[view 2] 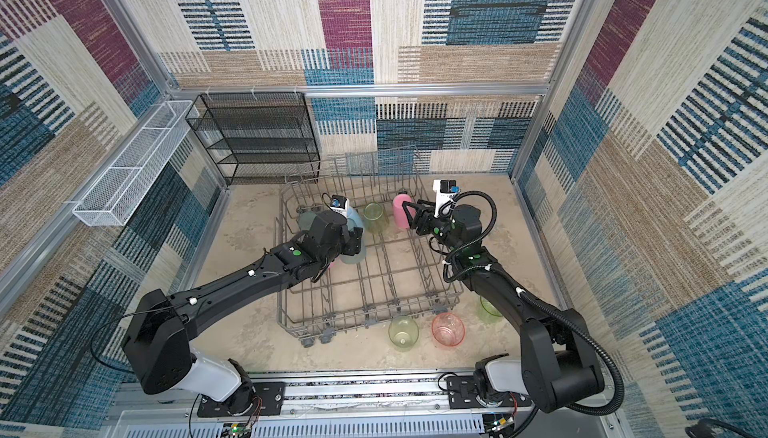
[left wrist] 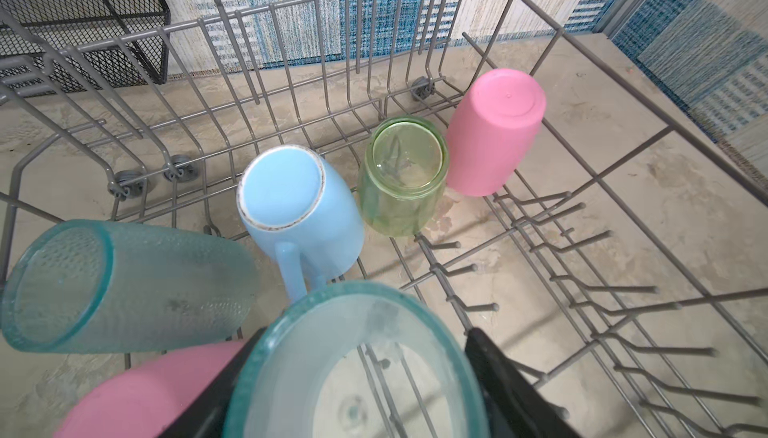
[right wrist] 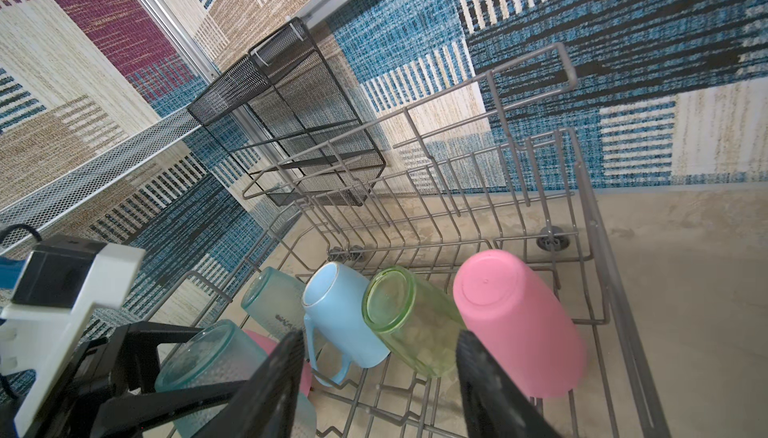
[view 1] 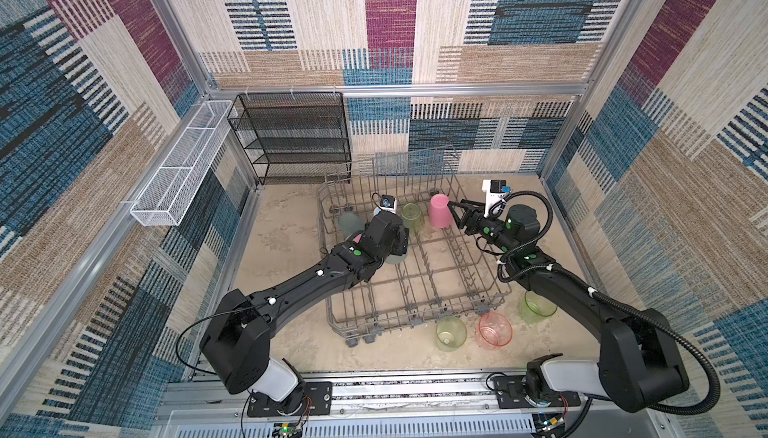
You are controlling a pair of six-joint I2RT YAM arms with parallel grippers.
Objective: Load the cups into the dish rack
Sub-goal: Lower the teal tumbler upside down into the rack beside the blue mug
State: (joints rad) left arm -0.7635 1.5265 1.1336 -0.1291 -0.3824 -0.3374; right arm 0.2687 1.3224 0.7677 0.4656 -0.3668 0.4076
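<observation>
Left gripper (left wrist: pixel 363 338): fingers clamped around teal cup (left wrist: pixel 357 390), mouth down, low inside dish rack (view 1: pixel 436 278).
Right gripper (view 1: pixel 455 214): fingers spread, empty, just beside far pink cup (view 1: pixel 440 211).
Done: five cups (left wrist: pixel 403 174) in rack, blue mug (left wrist: pixel 299 207) included.
Remaining: placing of held cup; three tumblers (view 1: pixel 494 330) on table (view 1: pixel 291 228) by front wall.

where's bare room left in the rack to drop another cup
The near right part of the dish rack is bare, from its near rim up to the far pink cup and green cup. The far left corner is crowded: blue mug, teal tumbler, and the left gripper holding a teal cup.
</observation>
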